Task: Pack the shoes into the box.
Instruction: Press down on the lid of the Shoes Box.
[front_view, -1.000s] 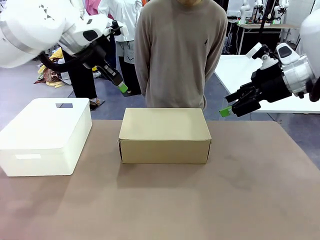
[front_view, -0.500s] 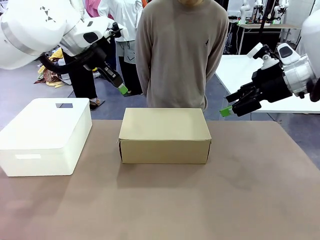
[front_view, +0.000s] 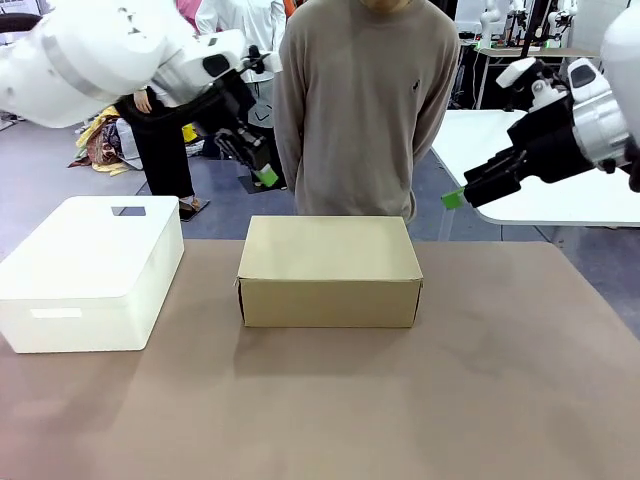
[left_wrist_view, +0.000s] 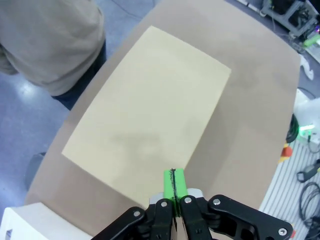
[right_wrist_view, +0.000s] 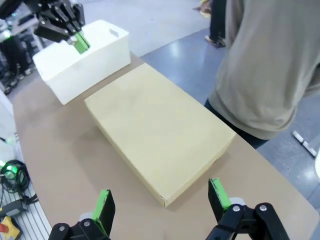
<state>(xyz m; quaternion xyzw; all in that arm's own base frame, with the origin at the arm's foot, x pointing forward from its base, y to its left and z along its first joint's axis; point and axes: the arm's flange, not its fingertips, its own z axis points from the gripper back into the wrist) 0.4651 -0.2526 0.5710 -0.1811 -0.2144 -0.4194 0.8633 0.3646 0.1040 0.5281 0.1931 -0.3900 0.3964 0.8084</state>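
Note:
The box (front_view: 330, 268) is a tan cardboard shoebox with its lid down flat, standing mid-table; it also lies below both wrist cameras (left_wrist_view: 150, 115) (right_wrist_view: 160, 132). The shoes are out of view. My left gripper (front_view: 265, 177) hangs in the air above the box's near left corner, its green pads pressed together on nothing (left_wrist_view: 174, 182). My right gripper (front_view: 453, 199) hovers high by the box's near right corner, open, with its fingers wide apart (right_wrist_view: 161, 196) and nothing between them.
A white plastic bin (front_view: 90, 270) with a lid stands at the table's left side. A person (front_view: 365, 100) in a grey-brown sweater stands right behind the box at the far edge. A white table (front_view: 500, 160) lies behind my right arm.
My left gripper has swung a little to the right, toward the box. The right gripper has risen slightly. The box and bin have not moved.

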